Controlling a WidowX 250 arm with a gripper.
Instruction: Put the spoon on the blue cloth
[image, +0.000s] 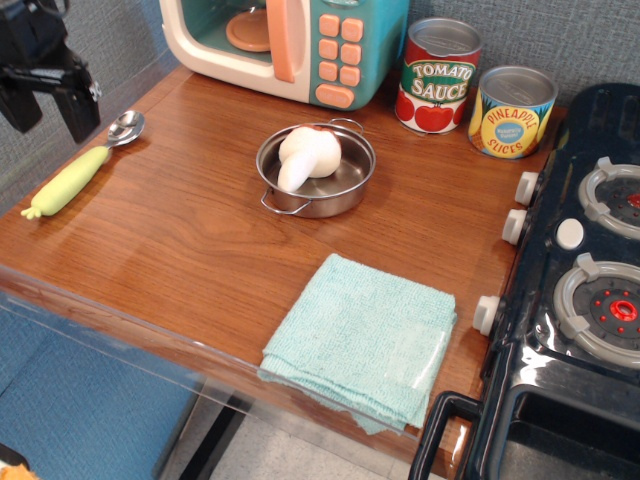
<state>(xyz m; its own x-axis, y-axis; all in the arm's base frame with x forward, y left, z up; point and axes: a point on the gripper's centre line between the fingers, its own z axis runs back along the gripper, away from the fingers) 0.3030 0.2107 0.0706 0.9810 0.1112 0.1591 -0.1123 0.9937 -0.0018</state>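
Note:
The spoon (80, 168) lies on the wooden counter at the far left, its silver bowl toward the back and its yellow-green handle toward the front. The blue cloth (362, 340) lies folded at the counter's front edge, right of centre. My gripper (48, 112) is at the top left, open and empty. Its two black fingers (82, 112) point down, above and a little left of the spoon's bowl, not touching it.
A steel pan (345, 180) with a white mushroom toy (305, 155) stands mid-counter. A toy microwave (290, 45) and two cans, tomato sauce (438, 75) and pineapple (510, 110), line the back. A black toy stove (585, 280) is at the right.

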